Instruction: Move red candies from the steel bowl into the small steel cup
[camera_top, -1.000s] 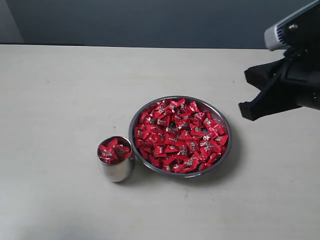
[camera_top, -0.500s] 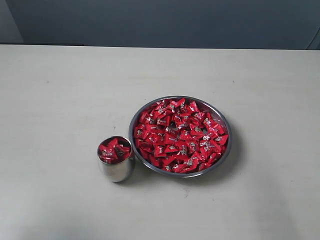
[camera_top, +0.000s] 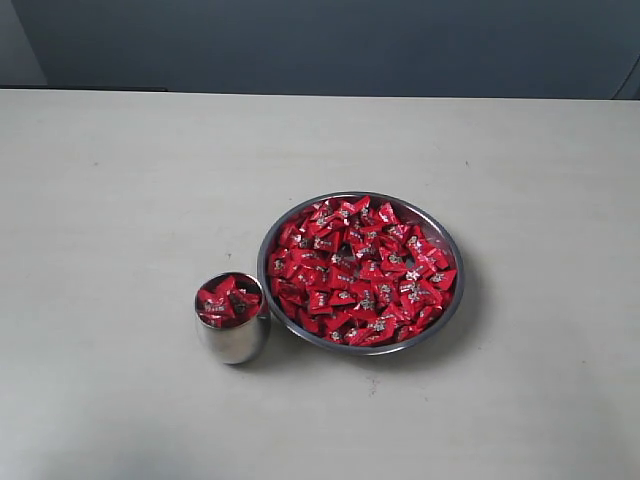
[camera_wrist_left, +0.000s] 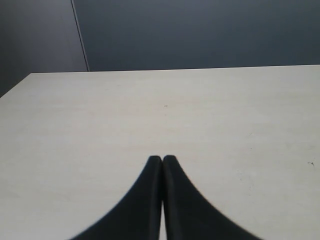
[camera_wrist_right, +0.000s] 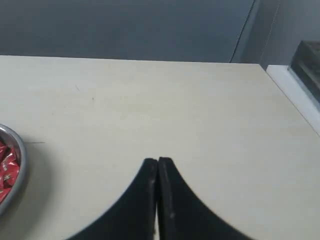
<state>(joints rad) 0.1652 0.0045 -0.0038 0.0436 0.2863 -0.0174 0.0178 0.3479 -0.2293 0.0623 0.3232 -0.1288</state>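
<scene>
Right tool (camera_wrist_right: 158, 161) withdrawn, closed empty like left tool (camera_wrist_left: 162, 159); cup (camera_top: 232, 340) beside bowl (camera_top: 447, 237).

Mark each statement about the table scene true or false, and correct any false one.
1. The steel bowl is wider than the small steel cup. True.
2. The cup is empty. False: red candies lie in it.
3. In the exterior view the cup stands to the right of the bowl. False: it stands at the bowl's left.
4. The left pincer and the right pincer are both shut and hold nothing. True.
</scene>
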